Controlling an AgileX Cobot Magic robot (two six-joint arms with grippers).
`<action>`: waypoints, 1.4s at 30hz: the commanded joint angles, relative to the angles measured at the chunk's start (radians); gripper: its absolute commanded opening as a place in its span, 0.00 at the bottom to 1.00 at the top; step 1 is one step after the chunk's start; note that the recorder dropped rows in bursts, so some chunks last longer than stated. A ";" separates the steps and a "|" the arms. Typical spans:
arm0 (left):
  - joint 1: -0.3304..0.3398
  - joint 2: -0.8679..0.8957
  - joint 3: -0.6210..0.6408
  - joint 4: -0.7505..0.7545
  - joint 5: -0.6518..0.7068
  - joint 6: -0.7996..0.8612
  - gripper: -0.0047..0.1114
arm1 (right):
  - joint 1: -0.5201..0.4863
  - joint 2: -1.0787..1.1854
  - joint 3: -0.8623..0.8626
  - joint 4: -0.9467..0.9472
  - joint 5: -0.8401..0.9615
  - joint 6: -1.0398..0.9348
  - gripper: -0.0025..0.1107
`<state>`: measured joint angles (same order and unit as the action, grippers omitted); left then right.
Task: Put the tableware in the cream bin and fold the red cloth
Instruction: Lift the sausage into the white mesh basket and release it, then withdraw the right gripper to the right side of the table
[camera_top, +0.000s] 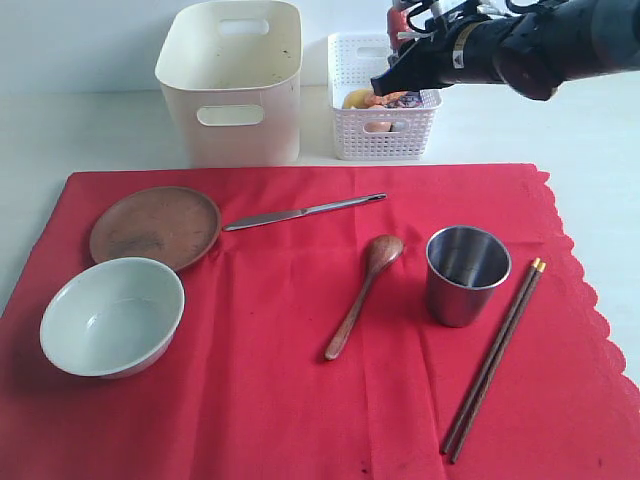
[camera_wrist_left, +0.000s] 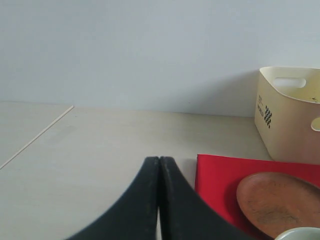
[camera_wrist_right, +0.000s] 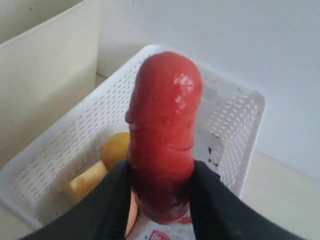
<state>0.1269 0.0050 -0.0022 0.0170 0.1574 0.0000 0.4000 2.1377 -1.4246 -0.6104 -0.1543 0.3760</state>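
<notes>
Your right pincer (camera_wrist_right: 161, 200) is clenched round a red sausage (camera_wrist_right: 165, 125), holding it upright over the white lattice basket (camera_top: 385, 135) that stands just beyond the far edge of the red cloth (camera_top: 300, 400). Your left pincer (camera_wrist_left: 159, 200) is clenched on nothing, its fingers pressed together, high over the bare desk (camera_top: 590, 130) just off the cloth's far corner on the left-arm side.

By my reading you have not begun the task proper. The red cloth lies spread flat on the desk, unfolded, with every piece of tableware on top of it. The cream bin (camera_top: 250, 140) stands just beyond the cloth's far edge, beside the basket, and none of the tableware shows inside it.

On the cloth:
- the brown plate (camera_top: 155, 227) sits near the far corner on the left-arm side
- the pale bowl (camera_top: 112, 315) sits nearer you than the plate, its rim at the plate's edge
- the steel cup (camera_top: 467, 275) stands upright on the right-arm half
- the chopsticks (camera_top: 495, 355) lie together between the cup and the scalloped edge
- the wooden spoon (camera_top: 362, 298) lies near the middle
- the table knife (camera_top: 300, 213) lies toward the far edge, beside the plate

So six pieces go into the bin, and you can only fold the cloth once it is bare.
</notes>
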 joint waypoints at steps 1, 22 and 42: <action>0.002 -0.005 0.002 -0.006 -0.003 -0.007 0.05 | -0.005 0.070 -0.090 0.010 -0.016 0.002 0.03; 0.002 -0.005 0.002 -0.006 -0.003 -0.007 0.05 | -0.005 0.040 -0.150 0.061 0.126 -0.013 0.84; 0.002 -0.005 0.002 -0.006 -0.003 -0.007 0.05 | -0.005 -0.478 -0.150 0.124 0.853 -0.010 0.30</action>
<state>0.1269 0.0050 -0.0022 0.0170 0.1574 0.0000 0.4000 1.7234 -1.5698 -0.5088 0.6106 0.3697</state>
